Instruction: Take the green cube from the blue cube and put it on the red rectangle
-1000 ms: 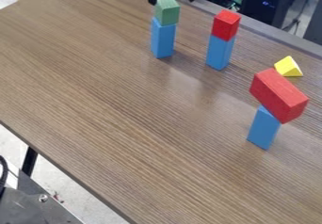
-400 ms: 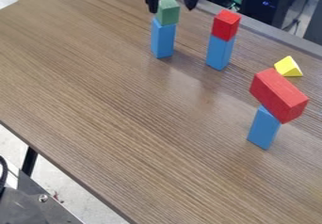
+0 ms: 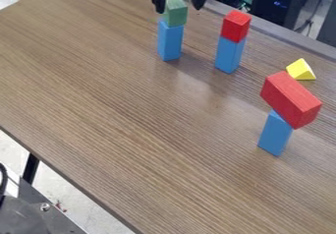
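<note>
One fixed camera looks down at a slant across the tabletop [image 3: 131,130] from moderately near.

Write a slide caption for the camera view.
Black gripper, jaws open, near a green cube on an upright blue block, with a red rectangular block atop another blue block.

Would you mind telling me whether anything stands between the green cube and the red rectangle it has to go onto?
Yes: the red cube, atop a blue block, stands roughly between the green cube and the red rectangle; a low, straight carry might well clip it.
</note>
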`<state>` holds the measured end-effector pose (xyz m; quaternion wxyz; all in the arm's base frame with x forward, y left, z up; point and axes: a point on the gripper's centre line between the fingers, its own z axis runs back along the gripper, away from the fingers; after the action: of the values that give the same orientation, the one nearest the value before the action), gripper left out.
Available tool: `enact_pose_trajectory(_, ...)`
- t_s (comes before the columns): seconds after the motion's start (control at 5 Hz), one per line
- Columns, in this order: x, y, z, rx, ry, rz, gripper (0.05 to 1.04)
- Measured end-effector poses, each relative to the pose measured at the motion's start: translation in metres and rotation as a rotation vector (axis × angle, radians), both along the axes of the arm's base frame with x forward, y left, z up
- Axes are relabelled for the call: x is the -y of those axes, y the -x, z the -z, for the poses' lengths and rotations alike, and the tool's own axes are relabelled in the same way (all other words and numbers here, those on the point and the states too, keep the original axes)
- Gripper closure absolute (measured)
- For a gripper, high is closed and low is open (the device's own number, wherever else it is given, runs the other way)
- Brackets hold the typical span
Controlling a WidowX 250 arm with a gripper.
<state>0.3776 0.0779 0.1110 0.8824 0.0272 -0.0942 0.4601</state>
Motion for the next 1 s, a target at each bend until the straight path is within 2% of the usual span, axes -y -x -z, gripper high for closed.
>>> enact_pose_trajectory(0.4,-0.0059,-0.0077,0.0006,0.0,-0.004,-0.028,0.114)
enact_pose_trajectory(0.6,-0.0092,-0.0055,0.0085,-0.026,-0.003,-0.058,0.385)
enact_pose_trajectory(0.8,-0.0098,-0.0027,0.0098,-0.046,-0.01,-0.065,0.546)
enact_pose_trajectory(1.0,-0.0071,0.0012,0.009,-0.076,-0.012,-0.064,0.546)
